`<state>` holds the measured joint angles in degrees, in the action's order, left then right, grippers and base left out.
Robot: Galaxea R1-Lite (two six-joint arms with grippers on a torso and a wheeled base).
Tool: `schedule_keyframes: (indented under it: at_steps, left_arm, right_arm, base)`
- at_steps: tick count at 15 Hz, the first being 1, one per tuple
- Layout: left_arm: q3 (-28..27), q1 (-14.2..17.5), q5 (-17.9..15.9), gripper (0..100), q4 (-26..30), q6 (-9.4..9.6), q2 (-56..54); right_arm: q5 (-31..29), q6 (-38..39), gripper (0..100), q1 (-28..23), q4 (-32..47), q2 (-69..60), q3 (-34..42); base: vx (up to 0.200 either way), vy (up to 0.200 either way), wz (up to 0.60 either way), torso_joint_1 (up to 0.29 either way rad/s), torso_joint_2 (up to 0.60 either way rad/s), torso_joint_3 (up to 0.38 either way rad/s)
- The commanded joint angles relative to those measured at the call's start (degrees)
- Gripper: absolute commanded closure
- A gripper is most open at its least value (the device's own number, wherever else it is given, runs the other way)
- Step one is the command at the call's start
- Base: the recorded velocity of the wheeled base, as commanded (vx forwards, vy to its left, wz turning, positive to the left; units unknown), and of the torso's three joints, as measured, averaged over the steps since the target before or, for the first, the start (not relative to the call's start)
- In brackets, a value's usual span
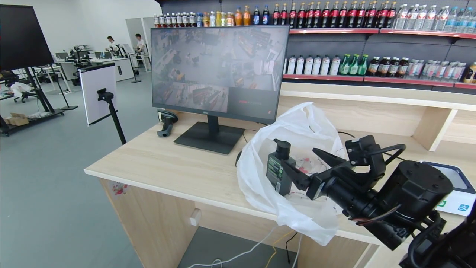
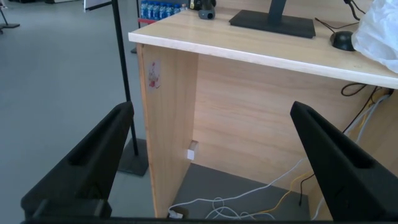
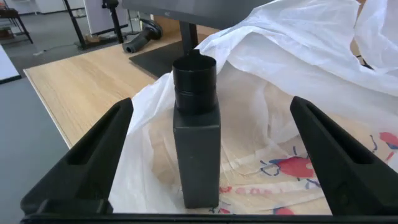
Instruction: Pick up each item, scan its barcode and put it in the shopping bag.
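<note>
- My right pincer [image 1: 299, 158] is spread wide and grasps nothing, its tips poked into the mouth of the white plastic bag [image 1: 297, 123].
- The dark bottle [image 3: 198, 155] stands upright inside that bag, in the gap between my two right fingers, and clear of both as seen from the wrist.
- The bag sits on the near right part of the wooden counter [image 1: 167, 160], right of the monitor [image 1: 219, 70]; a scanner [image 1: 166, 124] lies on the far left.
- My left pincer [image 2: 211, 112] is also spread and empty, out in front of the counter at about table-top height.
</note>
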<state>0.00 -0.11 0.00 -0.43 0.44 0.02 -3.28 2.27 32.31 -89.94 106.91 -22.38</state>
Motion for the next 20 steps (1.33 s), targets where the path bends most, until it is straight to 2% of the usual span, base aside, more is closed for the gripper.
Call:
schedule_keyframes:
  at_steps: [1, 7, 10, 11, 16, 20]
  left_arm:
    - [0.0, 0.0, 0.0, 0, 0.0, 0.00, 0.0]
    - [0.0, 0.0, 0.0, 0, 0.0, 0.00, 0.0]
    - [0.0, 0.0, 0.0, 0, 0.0, 0.18, 0.0]
    - [0.0, 0.0, 0.0, 0, 0.0, 0.18, 0.0]
    - [0.0, 0.0, 0.0, 0, 0.0, 0.18, 0.0]
    - [0.0, 0.0, 0.0, 0, 0.0, 0.09, 0.0]
  right_arm:
    - [0.0, 0.0, 0, -0.1, -0.1, -4.1, 2.1]
    - [0.0, 0.0, 0, -0.1, -0.1, -7.1, 4.3]
    - [-0.1, 0.0, 0, -1.5, -0.1, -7.4, 4.7]
    - [-0.1, 0.0, 0, -3.1, -0.1, -7.3, 4.8]
    - [-0.1, 0.0, 0, -3.3, -0.1, -7.2, 4.5]
    - [-0.1, 0.0, 0, -3.0, -0.1, -7.3, 4.2]
  base:
    - [-0.200, 0.000, 0.00, 0.002, 0.00, 0.002]
    - [-0.200, 0.000, 0.00, -0.004, 0.00, 0.006]
    - [0.000, 0.000, 0.00, 0.000, 0.00, 0.000]
    - [0.000, 0.000, -0.60, -0.017, -0.02, 0.007]
    - [0.000, 0.000, -0.60, 0.012, 0.00, 0.001]
    - [0.000, -0.200, -0.15, 0.002, 0.00, 0.004]
